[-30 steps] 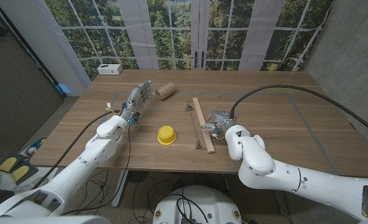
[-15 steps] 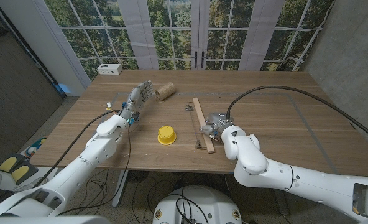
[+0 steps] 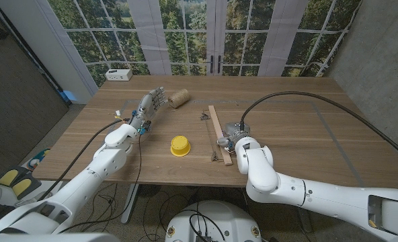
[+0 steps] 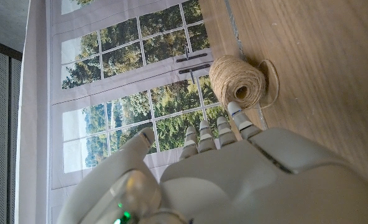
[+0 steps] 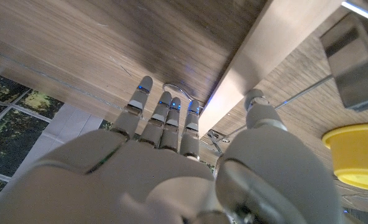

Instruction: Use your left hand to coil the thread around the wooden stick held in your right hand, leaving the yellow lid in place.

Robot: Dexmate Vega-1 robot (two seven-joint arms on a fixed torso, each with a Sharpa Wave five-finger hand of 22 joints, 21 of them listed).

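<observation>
Progress: early — nothing is wound yet. The wooden stick (image 3: 219, 132) lies flat on the table (image 3: 300, 114) and the ball of thread (image 3: 179, 99) sits apart from it, toward the far left of the tabletop.
Done so far: as far as I can judge, only the approach. The right hand (image 3: 231, 134) is at the stick, about its middle; the left hand (image 3: 149, 105) is up next to the ball.
Left to do: grip and lift the stick, take up the thread end, make the turns — in short, nearly all of it.
Right hand: in the right wrist view its fingers (image 5: 163, 109) reach over one side of the stick (image 5: 249, 65) and the thumb lies on the other, so it straddles the stick. Whether it grips yet, I cannot tell.
Left hand: fingers apart and stretched toward the ball, holding nothing. In the left wrist view the fingertips (image 4: 235, 111) are just beside the ball (image 4: 237, 81), perhaps brushing it.
Yellow lid: the yellow lid (image 3: 180, 145) stands on the table between the two arms, near the stick's near end, untouched.
Other things: small metal clips lie by the stick's ends, and a white box (image 3: 119, 74) sits at the far left corner.
Change from a second ago: the right forearm has swung in toward the middle and the hand has settled closer over the stick. The left hand, ball, lid and stick are where they were.
</observation>
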